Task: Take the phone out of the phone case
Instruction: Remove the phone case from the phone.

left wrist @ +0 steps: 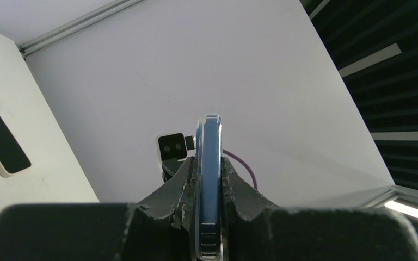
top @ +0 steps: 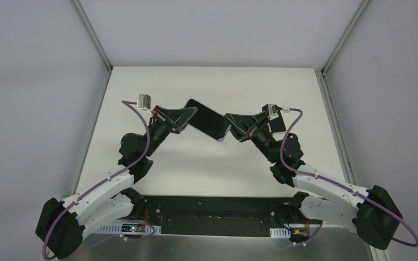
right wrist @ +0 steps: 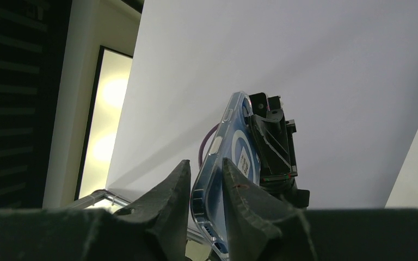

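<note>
- The left gripper [left wrist: 209, 166] is closed narrow on the left end of the phone [top: 209, 120], with one finger on each flat face. From the left wrist the phone is seen edge-on, standing straight between the pads with no gap visible.
- The phone sits inside its clear case [right wrist: 226, 147]. It is held in the air above the table [top: 196, 174], bridging the two grippers and slanting from far-left to near-right.
- The right gripper [top: 230, 129] straddles the right end of the case with its jaws narrow. From the right wrist its fingers lie close on either side of a case corner, but the views do not show whether they press it or only flank it.
- The case looks fully on, so the step in hand is probably freeing that right-hand corner.
- To do this well, the left grip should serve as a firm anchor and not twist.
- The right fingers should catch only the lip of the case, not case and phone together. They should then roll that lip back off the corner rather than pull along the phone's length.
- A slow peel is wise, because a corner that releases suddenly could lever the phone out of the left pads and drop it.
</note>
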